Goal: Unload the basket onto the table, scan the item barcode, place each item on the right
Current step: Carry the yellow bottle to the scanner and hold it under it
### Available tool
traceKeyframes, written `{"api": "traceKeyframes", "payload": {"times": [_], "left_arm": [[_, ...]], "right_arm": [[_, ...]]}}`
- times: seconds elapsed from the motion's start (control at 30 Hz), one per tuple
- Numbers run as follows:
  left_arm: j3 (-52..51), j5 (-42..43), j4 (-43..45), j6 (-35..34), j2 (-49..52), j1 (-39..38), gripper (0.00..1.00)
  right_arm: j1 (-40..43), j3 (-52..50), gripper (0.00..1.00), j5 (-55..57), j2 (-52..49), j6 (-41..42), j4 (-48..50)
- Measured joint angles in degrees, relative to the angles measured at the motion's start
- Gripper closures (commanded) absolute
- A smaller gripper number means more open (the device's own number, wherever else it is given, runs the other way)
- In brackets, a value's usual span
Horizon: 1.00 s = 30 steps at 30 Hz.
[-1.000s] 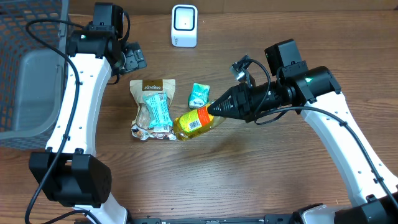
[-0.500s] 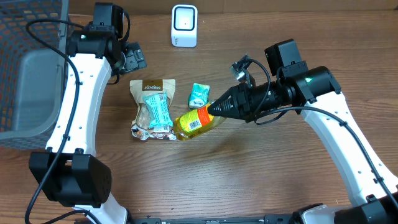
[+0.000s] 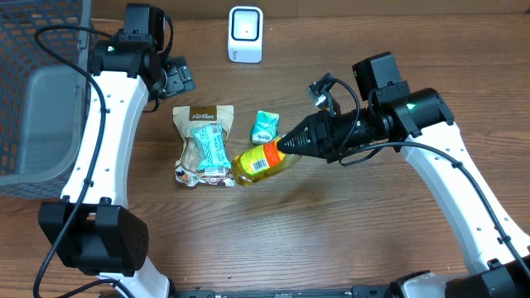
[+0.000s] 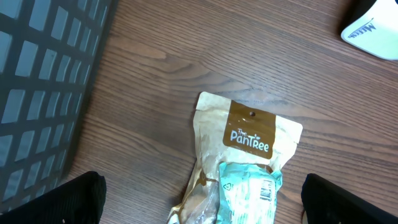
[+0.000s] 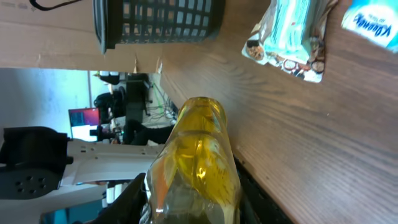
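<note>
Brown wood covers the table (image 3: pixel 331 232), and a dark mesh basket (image 3: pixel 37 91) sits at its left edge. At the far side stands a small white scanner (image 3: pixel 245 34) with a dark window on its face. Near the middle lies a snack bag (image 3: pixel 203 145) with "The PanTree" printed on a brown label. Just beside its top right corner is a little teal tissue pack (image 3: pixel 265 126). The right gripper (image 3: pixel 286 145) reaches in from the right, and its fingers are squeezed around the cap end of a yellow bottle (image 3: pixel 263 161). The bottle has an orange label and is full of yellow liquid. It is held tilted, with its bottom end pointing at the lower right corner of the snack bag, but they do not touch. The bottle hangs well above the wood. It is well apart from the scanner. The left gripper (image 3: pixel 178 79) hangs near the top of the snack bag with its fingers (image 4: pixel 68 199) spread wide and nothing between them. From its own camera the snack bag shows below, with the basket off to one side.
</note>
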<state>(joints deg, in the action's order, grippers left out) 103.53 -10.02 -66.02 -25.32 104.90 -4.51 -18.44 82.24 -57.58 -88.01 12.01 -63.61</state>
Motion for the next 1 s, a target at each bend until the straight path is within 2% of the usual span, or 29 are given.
{"api": "traceKeyframes", "payload": {"times": [0.1,0.37,0.67,0.77,1.0], "left_arm": [[0.0,0.0,0.0,0.0,0.0,0.0,0.00],[0.0,0.0,0.0,0.0,0.0,0.0,0.01],[0.0,0.0,0.0,0.0,0.0,0.0,0.01],[0.0,0.0,0.0,0.0,0.0,0.0,0.00],[0.0,0.0,0.0,0.0,0.0,0.0,0.01]], "right_arm": [[0.1,0.0,0.96,0.9,0.0,0.0,0.8],[3.1,0.0,0.97,2.4,0.0,0.1,13.8],[3.4,1.0,0.97,14.9,-0.1,3.0,15.6],[3.4,7.3,0.97,17.4,-2.0,3.4,11.1],[2.9,31.2,0.97,22.9,-11.0,0.5,2.3]]}}
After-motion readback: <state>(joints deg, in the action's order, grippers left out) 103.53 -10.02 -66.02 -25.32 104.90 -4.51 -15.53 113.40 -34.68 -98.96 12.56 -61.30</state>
